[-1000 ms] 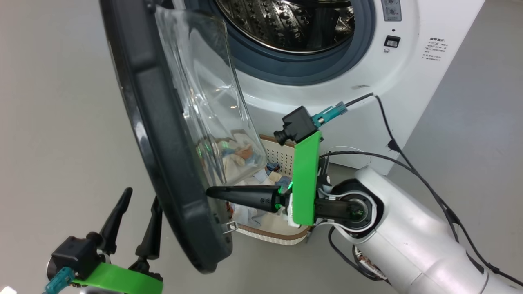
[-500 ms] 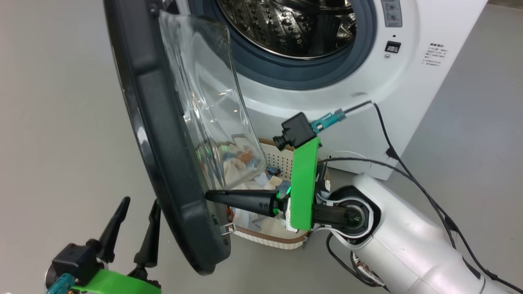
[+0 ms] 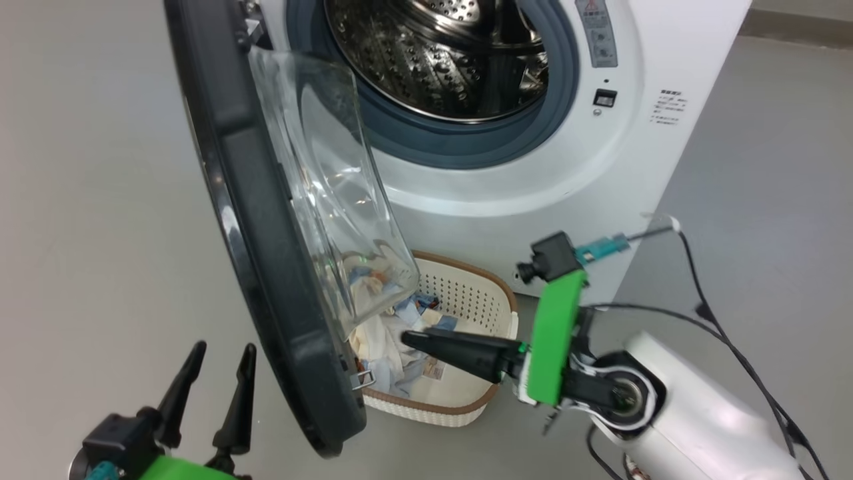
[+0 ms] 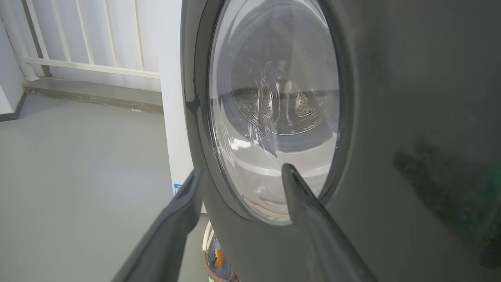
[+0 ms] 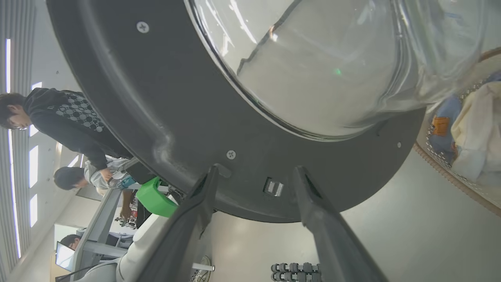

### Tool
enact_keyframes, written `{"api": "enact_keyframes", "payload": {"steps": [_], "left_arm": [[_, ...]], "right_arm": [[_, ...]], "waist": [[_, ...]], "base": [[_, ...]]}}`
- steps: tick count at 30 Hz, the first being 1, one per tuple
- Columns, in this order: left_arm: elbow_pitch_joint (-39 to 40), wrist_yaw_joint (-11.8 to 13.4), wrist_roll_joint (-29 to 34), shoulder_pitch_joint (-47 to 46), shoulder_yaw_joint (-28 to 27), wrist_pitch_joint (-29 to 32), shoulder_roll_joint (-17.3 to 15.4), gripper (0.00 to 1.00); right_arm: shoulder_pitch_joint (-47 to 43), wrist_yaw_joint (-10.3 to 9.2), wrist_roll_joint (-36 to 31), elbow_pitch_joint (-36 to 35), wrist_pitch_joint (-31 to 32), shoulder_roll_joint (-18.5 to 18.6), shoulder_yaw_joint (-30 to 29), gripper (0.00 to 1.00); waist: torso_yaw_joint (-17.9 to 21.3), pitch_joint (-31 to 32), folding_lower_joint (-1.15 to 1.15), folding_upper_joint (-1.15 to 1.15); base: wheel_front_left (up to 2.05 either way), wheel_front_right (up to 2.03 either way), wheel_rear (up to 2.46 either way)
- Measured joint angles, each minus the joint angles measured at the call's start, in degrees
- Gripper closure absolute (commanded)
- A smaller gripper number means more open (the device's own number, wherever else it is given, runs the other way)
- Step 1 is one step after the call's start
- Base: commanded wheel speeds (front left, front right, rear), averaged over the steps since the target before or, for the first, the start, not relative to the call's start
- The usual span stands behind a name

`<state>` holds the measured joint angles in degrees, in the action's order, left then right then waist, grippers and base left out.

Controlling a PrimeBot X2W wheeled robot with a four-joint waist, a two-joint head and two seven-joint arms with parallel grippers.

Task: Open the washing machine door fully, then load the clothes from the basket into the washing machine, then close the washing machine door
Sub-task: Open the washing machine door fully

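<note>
The washing machine [image 3: 600, 173] stands with its steel drum [image 3: 440, 60] exposed. Its round black door [image 3: 266, 280] hangs open to the left, edge-on, with the glass bowl [image 3: 333, 187] bulging right. Below it sits the cream basket [image 3: 466, 293] holding light-blue and cream clothes [image 3: 383, 340], partly hidden behind the glass. My right gripper [image 3: 408, 338] hovers over the basket, pointing at the door's inner rim [image 5: 156, 98] and a little apart from it. It is open [image 5: 256, 168] and empty. My left gripper [image 3: 223, 348] stands open on the door's outer side [image 4: 391, 117], holding nothing.
Black cables [image 3: 706, 313] trail from my right arm across the grey floor beside the machine. Three people [image 5: 66, 117] are at a desk beyond the door in the right wrist view. A white railing [image 4: 90, 62] runs behind the machine.
My right gripper has opened and drawn back to the right, off the door's inner rim. The head camera has shifted, showing more of the drum. The left gripper stays open.
</note>
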<state>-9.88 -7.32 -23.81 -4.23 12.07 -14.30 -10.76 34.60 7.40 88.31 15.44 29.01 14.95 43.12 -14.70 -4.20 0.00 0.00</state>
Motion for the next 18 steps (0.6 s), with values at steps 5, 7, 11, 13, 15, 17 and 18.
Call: {"api": "enact_keyframes", "payload": {"steps": [5,7,11,13,15,17,18], "left_arm": [[-0.3,0.0,0.1,1.6,-0.6,0.0,-0.1,0.0],[-0.4,0.0,0.1,1.6,-0.9,0.0,-0.1,0.0],[-0.4,0.0,0.2,1.7,-1.2,0.0,-0.1,0.0],[-0.4,0.0,0.5,1.7,-1.4,0.0,-0.1,0.0],[-0.4,0.0,0.5,1.8,-1.5,0.0,-0.1,0.0],[-0.4,0.0,0.5,2.1,-1.7,0.0,-0.1,0.0],[-0.3,0.0,0.5,2.5,-1.9,0.0,-0.1,0.0]], "right_arm": [[-3.1,0.0,-1.9,1.0,-3.7,3.2,-0.2,0.0],[-4.2,0.0,-2.3,1.3,-5.5,4.3,-0.6,0.0],[-6.4,0.0,-3.1,2.1,-9.6,6.6,-1.1,0.0],[-7.7,0.0,-3.2,2.6,-11.9,7.5,-1.3,0.0],[-8.9,0.0,-4.2,3.0,-14.2,8.6,-1.1,0.0],[-9.8,0.0,-5.7,3.7,-16.9,9.6,-1.1,0.0],[-10.2,0.0,-6.3,3.9,-18.2,10.2,-0.9,0.0]], "waist": [[0.9,0.6,0.0,0.0],[1.2,0.7,0.0,0.0],[1.7,0.9,0.0,0.0],[2.0,1.0,0.0,0.0],[2.2,1.1,0.0,0.0],[2.4,1.3,0.0,0.0],[2.5,1.4,0.0,0.0]], "base": [[0.0,0.0,0.0],[0.0,0.0,0.0],[0.0,0.0,0.0],[0.0,0.0,0.0],[0.0,0.0,0.0],[0.0,0.0,0.0],[0.0,0.0,0.0]]}}
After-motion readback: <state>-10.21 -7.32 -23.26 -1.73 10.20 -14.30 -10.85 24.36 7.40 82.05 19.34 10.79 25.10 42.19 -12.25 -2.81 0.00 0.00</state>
